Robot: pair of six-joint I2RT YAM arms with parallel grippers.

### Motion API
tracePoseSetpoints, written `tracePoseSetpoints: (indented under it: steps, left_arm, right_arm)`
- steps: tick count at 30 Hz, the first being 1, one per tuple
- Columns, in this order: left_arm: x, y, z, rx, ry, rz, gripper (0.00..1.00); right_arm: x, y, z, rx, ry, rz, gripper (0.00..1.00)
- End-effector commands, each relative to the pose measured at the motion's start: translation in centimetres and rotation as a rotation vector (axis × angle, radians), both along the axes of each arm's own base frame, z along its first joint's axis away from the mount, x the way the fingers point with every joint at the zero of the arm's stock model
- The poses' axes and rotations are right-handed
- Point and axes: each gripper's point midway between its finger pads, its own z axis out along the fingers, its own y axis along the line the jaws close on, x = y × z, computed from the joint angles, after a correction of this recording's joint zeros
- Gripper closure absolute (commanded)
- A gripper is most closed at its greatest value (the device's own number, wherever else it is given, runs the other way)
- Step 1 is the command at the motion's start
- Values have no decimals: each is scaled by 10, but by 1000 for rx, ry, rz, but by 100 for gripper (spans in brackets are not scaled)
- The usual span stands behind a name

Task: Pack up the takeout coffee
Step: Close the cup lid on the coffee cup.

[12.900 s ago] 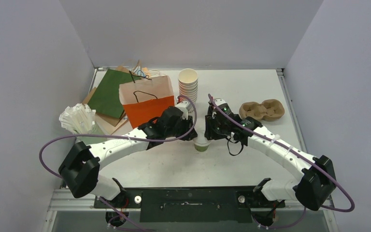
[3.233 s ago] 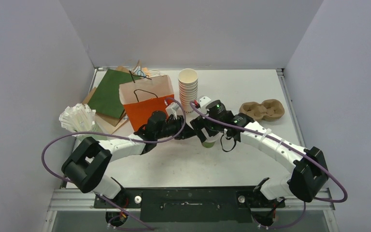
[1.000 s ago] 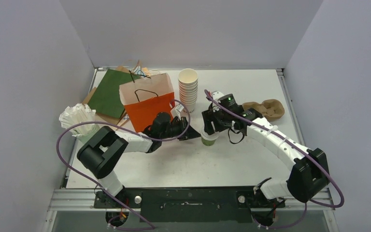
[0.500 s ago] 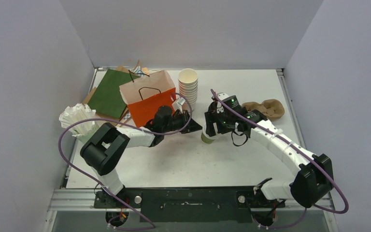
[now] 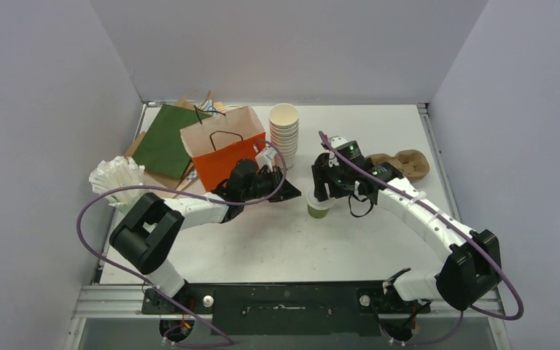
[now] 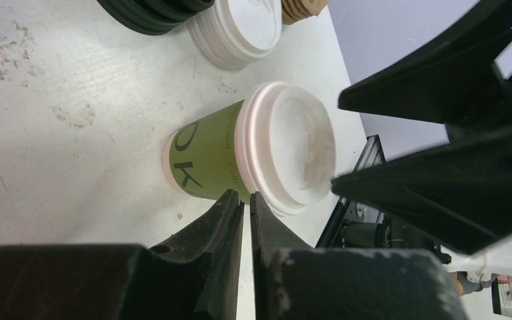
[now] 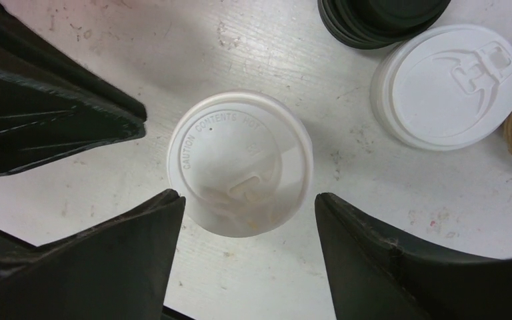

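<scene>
Fingers (image 7: 127, 257) of the right gripper (image 7: 248, 197) stand spread, released, either side of the takeout coffee (image 6: 207, 157), lid (image 7: 240, 133) embossed "CAUTION CONTENTS HOT", which sits farther right than earlier; clenched fingers (image 6: 223, 227) of the left gripper (image 6: 247, 200) lie just beside it.

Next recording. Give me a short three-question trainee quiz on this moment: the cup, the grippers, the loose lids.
1. True or false: the coffee cup wears a black lid.
2. Which gripper is shut? A) left gripper B) right gripper C) both
3. What colour is the lid stack beside the loose white lids?
Key: 1 false, its lid is white. 2 A; the right one stands open around the cup. 3 black.
</scene>
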Motion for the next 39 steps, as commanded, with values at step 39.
tracePoseSetpoints:
  steps: [39]
  left_arm:
    - [-33,-32,14,-195,36,-56,78]
  right_arm:
    - [33,3,-19,170,14,37,54]
